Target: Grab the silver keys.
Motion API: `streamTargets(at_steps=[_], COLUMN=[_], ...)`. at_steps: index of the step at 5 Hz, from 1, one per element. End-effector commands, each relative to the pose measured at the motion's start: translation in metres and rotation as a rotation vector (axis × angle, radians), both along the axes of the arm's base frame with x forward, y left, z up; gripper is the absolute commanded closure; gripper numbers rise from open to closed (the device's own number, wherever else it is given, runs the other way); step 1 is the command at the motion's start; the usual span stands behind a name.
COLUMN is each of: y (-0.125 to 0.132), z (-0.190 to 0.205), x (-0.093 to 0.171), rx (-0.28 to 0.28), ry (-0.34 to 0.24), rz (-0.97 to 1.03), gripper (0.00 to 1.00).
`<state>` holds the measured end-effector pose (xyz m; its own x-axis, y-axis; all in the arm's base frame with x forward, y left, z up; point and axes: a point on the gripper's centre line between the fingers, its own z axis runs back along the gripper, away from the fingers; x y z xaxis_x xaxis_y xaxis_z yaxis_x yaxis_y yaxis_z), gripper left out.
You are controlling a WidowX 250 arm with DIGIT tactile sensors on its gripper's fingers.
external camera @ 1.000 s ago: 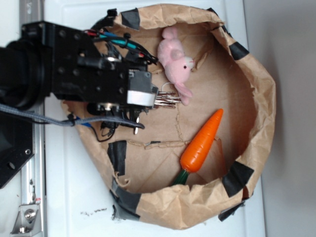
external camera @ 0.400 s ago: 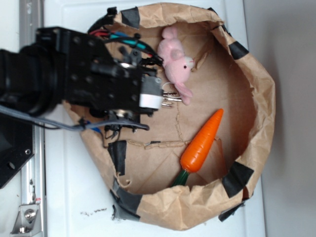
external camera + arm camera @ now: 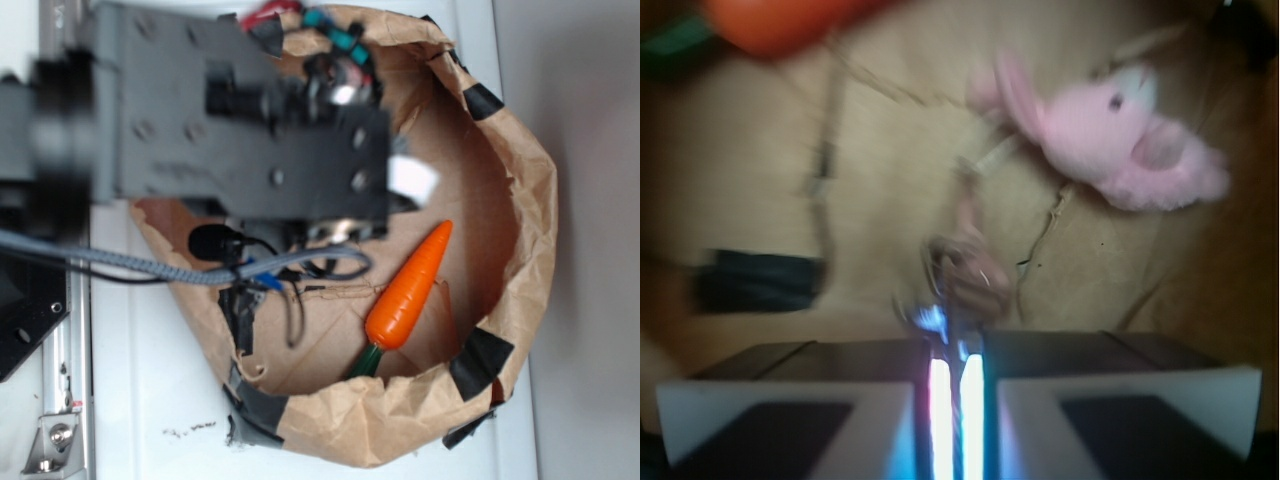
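In the wrist view my gripper [image 3: 952, 345] is shut, its two jaws almost touching with a thin piece of metal clamped between them. The silver keys [image 3: 962, 282] hang from that gap as a blurred bunch over the brown paper floor. The pink plush bunny [image 3: 1110, 140] lies beyond them to the right, apart from the keys. In the exterior view my blurred black arm [image 3: 240, 130] fills the upper left and hides both the keys and the bunny.
A brown paper basin [image 3: 530, 200] with black tape patches rings the work area. An orange carrot [image 3: 405, 290] lies at its lower right, also at the wrist view's top left as the carrot [image 3: 770, 20]. A grey cable [image 3: 150, 268] trails left.
The arm has come up toward the exterior camera and shifted right, looming larger and blurred. It now covers the bunny and the keys, which earlier showed at the fingertips.
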<state>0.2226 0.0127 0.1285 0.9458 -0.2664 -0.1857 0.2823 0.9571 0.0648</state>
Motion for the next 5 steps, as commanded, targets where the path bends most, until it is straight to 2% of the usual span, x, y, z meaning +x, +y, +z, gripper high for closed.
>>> streamTargets(at_steps=[1,2,4,5], y=[0.002,-0.002,-0.007,-0.010], z=[0.027,0.022,0.018,0.016], x=[0.004,0.005,0.017,0.020], rx=[-0.069,-0.077,-0.133,-0.135], ry=[-0.139,-0.152,-0.164,-0.162], rz=[-0.007,-0.002,0.031,0.042], gripper=[1.00,1.00,1.00,1.00])
